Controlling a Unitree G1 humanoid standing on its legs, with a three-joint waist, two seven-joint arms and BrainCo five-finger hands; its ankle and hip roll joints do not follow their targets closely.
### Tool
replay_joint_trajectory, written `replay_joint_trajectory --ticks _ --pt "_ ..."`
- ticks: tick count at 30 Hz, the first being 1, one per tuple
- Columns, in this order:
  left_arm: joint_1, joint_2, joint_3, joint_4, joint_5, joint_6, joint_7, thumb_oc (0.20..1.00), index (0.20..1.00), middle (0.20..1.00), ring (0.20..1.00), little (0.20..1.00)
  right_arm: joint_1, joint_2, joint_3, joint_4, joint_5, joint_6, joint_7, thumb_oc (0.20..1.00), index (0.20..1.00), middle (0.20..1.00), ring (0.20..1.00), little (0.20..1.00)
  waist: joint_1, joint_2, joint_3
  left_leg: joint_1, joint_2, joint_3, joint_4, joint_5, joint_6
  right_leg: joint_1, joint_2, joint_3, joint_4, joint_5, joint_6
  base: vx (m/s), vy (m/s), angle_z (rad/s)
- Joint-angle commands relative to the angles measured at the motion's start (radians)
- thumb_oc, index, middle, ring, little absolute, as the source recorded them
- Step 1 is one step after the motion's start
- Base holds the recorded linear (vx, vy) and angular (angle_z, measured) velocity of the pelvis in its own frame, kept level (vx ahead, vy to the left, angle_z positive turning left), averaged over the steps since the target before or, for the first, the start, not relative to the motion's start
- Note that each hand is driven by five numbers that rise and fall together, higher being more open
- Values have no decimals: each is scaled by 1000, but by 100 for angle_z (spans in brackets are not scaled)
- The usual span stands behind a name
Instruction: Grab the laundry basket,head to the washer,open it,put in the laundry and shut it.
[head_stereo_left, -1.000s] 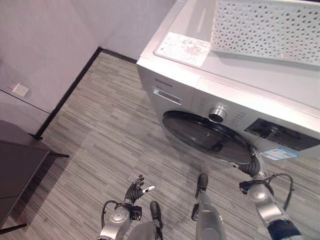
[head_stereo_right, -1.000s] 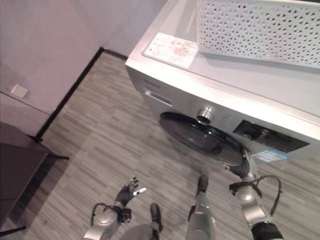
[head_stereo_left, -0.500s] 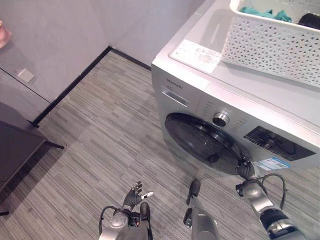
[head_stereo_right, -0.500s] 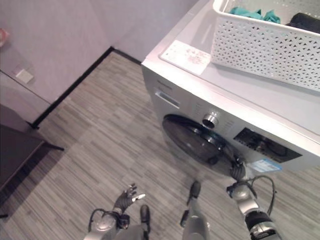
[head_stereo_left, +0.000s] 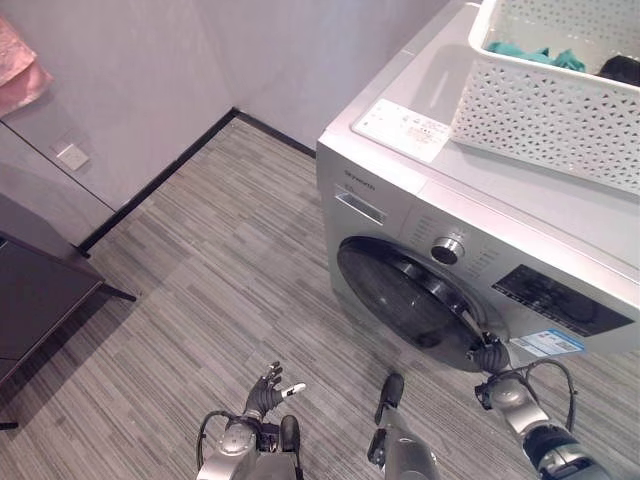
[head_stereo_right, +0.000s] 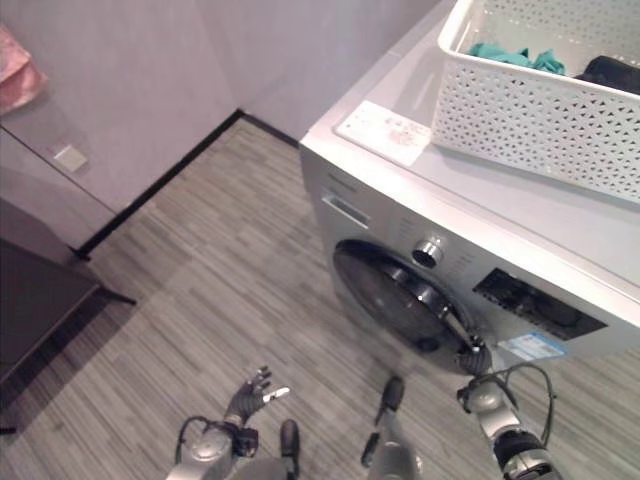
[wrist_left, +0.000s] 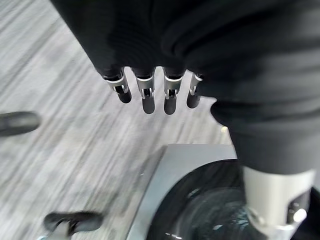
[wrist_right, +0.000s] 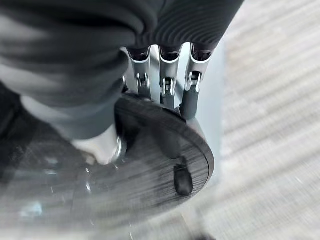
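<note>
Two hands low in my view: left hand hangs over the striped grey floor with fingers loose and straight, right hand has fingers hooked round the rim of the round dark glass door, so I judge door-opening is in hand. Next I'd pull it outward on its hinge. Farther off, the white perforated plastic laundry basket with teal and dark laundry sits atop the smooth silver washer.

My basket sits on the washer, laundry inside. The door faces me, my right hand at its right edge, left hand well left.
</note>
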Motion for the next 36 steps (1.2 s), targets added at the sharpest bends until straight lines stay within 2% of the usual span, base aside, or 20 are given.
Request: replay_joint_trajectory --ticks 1,7,12,13,14,16,17,19,20,22,25,26,27,28,29,30,31,32,35,36 --pt "-32 119 -3 -134 106 -26 15 1000 1000 1000 1000 1000 -80 289 103 -4 125 -63 180 1000 1000 1000 1000 1000 95 -46 44 -10 1 -12 41 -58 -7 77 -156 49 3 -95 147 12 4 14" --pt "-11 169 96 -236 247 -9 74 1000 1000 1000 1000 1000 13 426 171 53 278 -28 291 1000 1000 1000 1000 1000 132 -60 -12 79 18 -4 34 -81 -10 161 -132 26 4 -113 147 63 25 5" --pt "-4 211 131 -326 384 -15 143 1000 1000 1000 1000 1000 32 450 196 92 245 -30 284 1000 1000 1000 1000 1000 151 -63 -30 104 24 -12 27 -87 -15 197 -129 6 5 -124 150 30 5 10" --pt "-6 250 161 -412 459 -26 180 1000 1000 1000 1000 1000 32 452 194 120 231 -34 278 1000 1000 1000 1000 1000 162 -64 -36 107 24 -17 26 -88 -17 205 -129 1 5 -126 151 11 -7 19" --pt "-3 251 163 -416 459 -24 179 1000 1000 1000 1000 1000 32 453 194 122 231 -34 278 1000 1000 1000 1000 1000 161 -65 -36 107 24 -17 26 -88 -17 205 -129 0 4 -127 151 29 -17 15" --pt "9 303 224 -580 492 -49 160 1000 1000 1000 1000 1000 31 455 183 168 193 -34 279 1000 1000 1000 1000 1000 173 -64 -48 113 25 -22 19 -88 -21 216 -129 -11 4 -128 153 27 -17 16" --pt "9 303 225 -581 492 -49 160 1000 1000 1000 1000 1000 31 455 183 169 193 -34 279 1000 1000 1000 1000 1000 173 -64 -48 113 25 -22 19 -88 -21 216 -129 -11 4 -128 153 28 -6 30" --pt "5 374 270 -736 544 -85 115 1000 1000 1000 1000 1000 34 452 162 212 141 -33 295 1000 1000 1000 1000 1000 175 -60 -59 122 27 -20 14 -90 -24 224 -128 -10 3 -129 156 32 2 18" --pt "6 374 271 -737 544 -84 114 1000 1000 1000 1000 1000 34 452 162 212 141 -33 295 1000 1000 1000 1000 1000 175 -60 -58 122 27 -20 14 -90 -24 224 -128 -10 3 -129 156 48 -1 0" --pt "-9 413 312 -856 548 -112 94 1000 1000 1000 1000 1000 38 450 144 245 113 -32 300 1000 1000 1000 1000 1000 172 -56 -67 130 27 -18 8 -91 -27 229 -127 -10 2 -129 159 45 -7 0" --pt "-84 424 314 -1003 357 -177 16 1000 1000 1000 1000 1000 45 439 117 283 79 -38 304 1000 1000 1000 1000 1000 155 -51 -82 141 30 -17 -1 -90 -31 237 -122 -12 0 -134 160 63 -9 2" --pt "-125 422 271 -1041 148 -178 -87 1000 1000 1000 1000 1000 50 427 99 301 53 -36 308 1000 1000 1000 1000 1000 144 -48 -88 148 32 -15 -4 -90 -32 243 -120 -11 0 -135 160 52 1 4" --pt "-125 422 271 -1041 148 -178 -88 1000 1000 1000 1000 1000 50 427 99 301 53 -36 308 1000 1000 1000 1000 1000 144 -48 -87 148 32 -15 -5 -90 -32 243 -120 -11 0 -135 160 60 14 3" --pt "-142 394 228 -1044 -55 -163 -163 1000 1000 1000 1000 1000 51 419 92 319 29 -29 311 1000 1000 1000 1000 1000 134 -43 -93 152 32 -13 -7 -89 -33 245 -119 -10 0 -136 160 65 21 -1" --pt "-161 311 148 -997 -315 -110 -244 1000 1000 1000 1000 1000 57 418 92 337 -6 -25 326 1000 1000 1000 1000 1000 116 -44 -102 161 33 -9 -9 -89 -33 250 -119 -8 0 -138 160 82 22 -2" --pt "-166 241 89 -930 -472 -66 -276 1000 1000 1000 1000 1000 55 413 98 339 -17 -28 333 1000 1000 1000 1000 1000 109 -44 -103 164 33 -8 -9 -88 -31 251 -118 -5 0 -139 158 60 10 -1" --pt "-168 239 87 -927 -474 -68 -278 1000 1000 1000 1000 1000 55 412 97 339 -17 -28 333 1000 1000 1000 1000 1000 111 -43 -102 164 34 -8 -9 -88 -32 252 -117 -5 0 -139 158 30 -11 -6" --pt "-221 100 -110 -817 -759 40 -325 1000 1000 1000 1000 1000 25 388 84 349 -17 -33 323 1000 1000 1000 1000 1000 77 -47 -98 160 31 -15 -8 -81 -25 244 -113 10 0 -140 155 14 -12 -8" --pt "-229 112 -166 -816 -771 44 -316 1000 1000 1000 1000 1000 14 370 62 377 -28 -29 302 1000 1000 1000 1000 1000 65 -45 -92 154 28 -24 -8 -78 -23 242 -112 11 0 -142 156 2 -3 -2" --pt "-224 122 -202 -756 -721 59 -311 1000 1000 1000 1000 1000 13 364 51 398 -30 -27 296 1000 1000 1000 1000 1000 58 -42 -91 153 27 -26 -9 -77 -22 242 -110 14 0 -144 155 7 11 -3"
